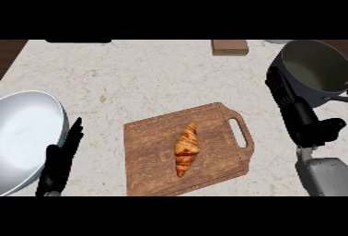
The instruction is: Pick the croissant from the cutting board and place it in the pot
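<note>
You have a single view, taken from the robot's head and aimed steeply down at the worktop [136, 78]. It sits near enough that the cutting board [153, 143] fills the middle. Both forearms come in from your lower edge, the left hand [60, 161] at your left, the right hand [306, 124] at your right, unmirrored. The worktop runs on out of view at the top.

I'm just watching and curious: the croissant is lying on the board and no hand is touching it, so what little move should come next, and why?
Probably the right hand should swing left and down toward the croissant. It lies untouched mid cutting board, while that hand, fingers straight, sits beside the pot, nearer than the left hand resting by the white bowl.
</note>
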